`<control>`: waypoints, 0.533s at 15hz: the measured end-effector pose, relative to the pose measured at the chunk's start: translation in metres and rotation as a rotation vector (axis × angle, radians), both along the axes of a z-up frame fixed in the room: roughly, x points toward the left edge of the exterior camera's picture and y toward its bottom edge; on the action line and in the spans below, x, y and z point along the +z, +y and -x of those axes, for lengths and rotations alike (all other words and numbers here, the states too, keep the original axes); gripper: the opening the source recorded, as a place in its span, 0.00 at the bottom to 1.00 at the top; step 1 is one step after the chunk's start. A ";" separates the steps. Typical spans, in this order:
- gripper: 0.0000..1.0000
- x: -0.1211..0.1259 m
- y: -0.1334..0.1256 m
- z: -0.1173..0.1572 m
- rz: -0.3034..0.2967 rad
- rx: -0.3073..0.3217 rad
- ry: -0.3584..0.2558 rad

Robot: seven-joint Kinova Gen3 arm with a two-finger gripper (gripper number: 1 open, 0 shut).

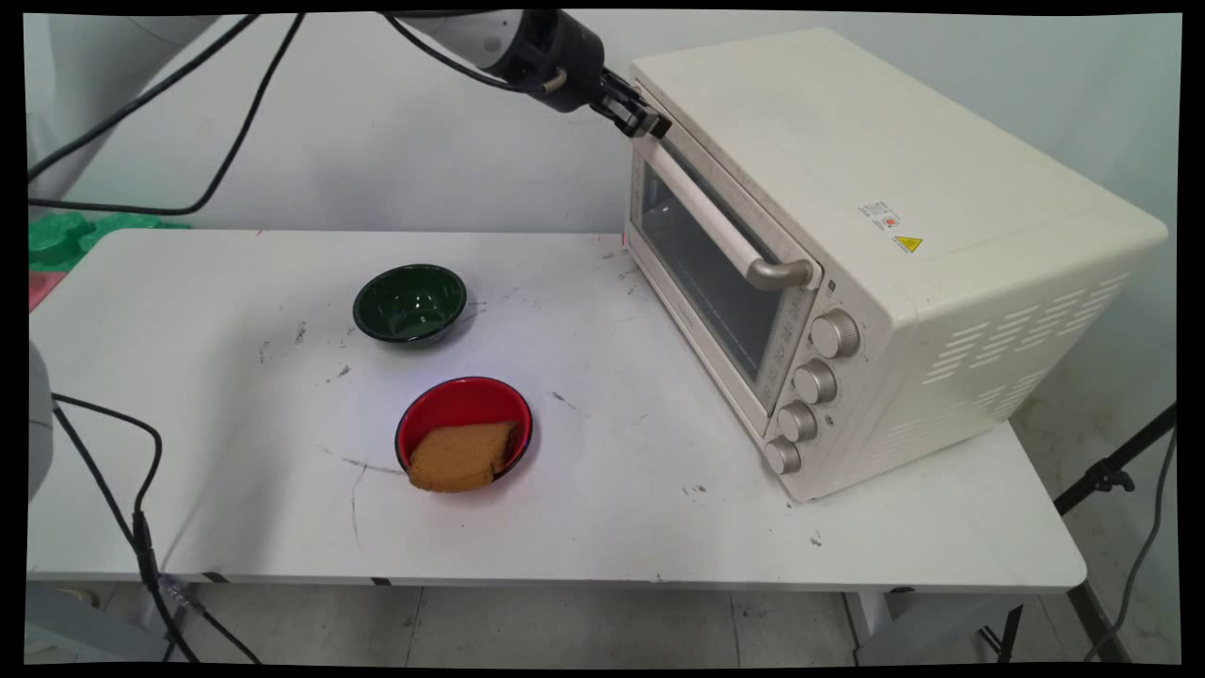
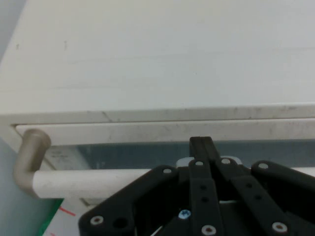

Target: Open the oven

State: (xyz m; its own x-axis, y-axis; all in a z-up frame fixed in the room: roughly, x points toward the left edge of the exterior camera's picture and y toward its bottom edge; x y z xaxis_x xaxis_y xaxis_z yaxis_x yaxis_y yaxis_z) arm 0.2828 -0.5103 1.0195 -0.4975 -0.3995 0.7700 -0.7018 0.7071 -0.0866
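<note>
My gripper [image 1: 652,124] is shut, with nothing between its fingers, and rests at the top far corner of the cream toaster oven's [image 1: 894,188] closed glass door [image 1: 706,273]. In the hand view the joined fingertips [image 2: 202,143] lie against the door's upper edge, just above the cream handle bar [image 2: 88,182]. That handle [image 1: 717,224] runs along the top of the door. On the table in front stand a red bowl [image 1: 461,390] holding a brown slice of bread [image 1: 459,458] and a dark green bowl [image 1: 410,301] that looks empty.
The oven fills the right half of the white table [image 1: 612,527], with several knobs [image 1: 815,381] down its front right side. Black cables [image 1: 141,508] hang at the left edge. Green shapes [image 1: 66,235] lie beyond the table's far left corner.
</note>
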 end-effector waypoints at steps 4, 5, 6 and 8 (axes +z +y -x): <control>0.00 -0.004 -0.004 0.006 -0.003 -0.003 -0.012; 0.00 -0.005 -0.004 0.007 -0.004 -0.004 -0.015; 0.00 -0.006 -0.005 0.008 -0.005 -0.005 -0.018; 0.00 -0.008 -0.006 0.009 -0.007 -0.005 -0.022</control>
State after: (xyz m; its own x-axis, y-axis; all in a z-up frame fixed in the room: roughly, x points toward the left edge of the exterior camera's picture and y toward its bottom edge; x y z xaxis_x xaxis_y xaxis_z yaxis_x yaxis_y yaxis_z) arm 0.2737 -0.5162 1.0114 -0.5164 -0.4021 0.7560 -0.6964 0.7110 -0.0976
